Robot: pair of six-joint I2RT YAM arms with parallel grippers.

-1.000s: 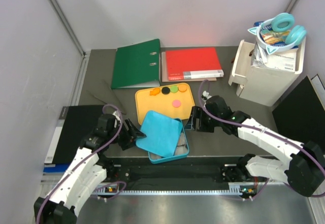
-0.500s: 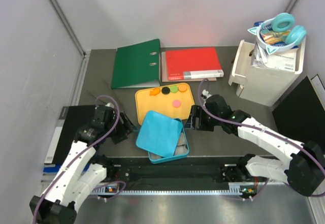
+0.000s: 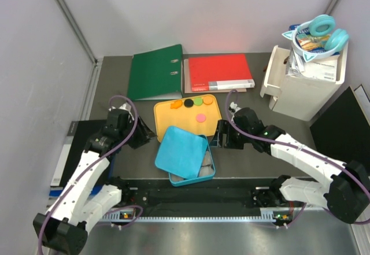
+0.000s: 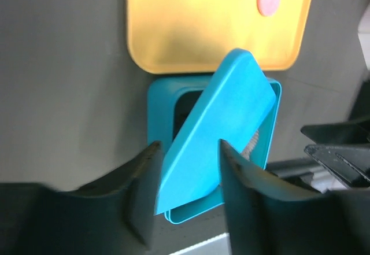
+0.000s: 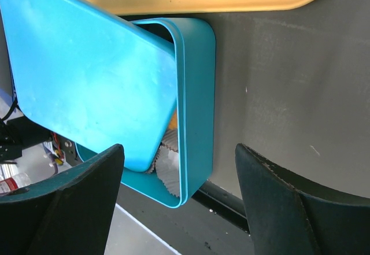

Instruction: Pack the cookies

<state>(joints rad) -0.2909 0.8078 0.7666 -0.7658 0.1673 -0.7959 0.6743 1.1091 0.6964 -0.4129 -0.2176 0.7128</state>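
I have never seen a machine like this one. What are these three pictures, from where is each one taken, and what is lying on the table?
You see two white robot arms fixed at the near edge of a grey table. The wide picture is taken from above and behind them. The two others come from a camera on each wrist; the dark shapes at the bottom are that arm's own fingers. The left gripper and the right gripper are both open and hold nothing. Between them stands a turquoise rectangular box, its blue lid lying askew on it; crinkled paper cups show inside. Behind it, a yellow plastic tray carries small round discs, the cookies. Further back lie a green ring binder and a red folder.
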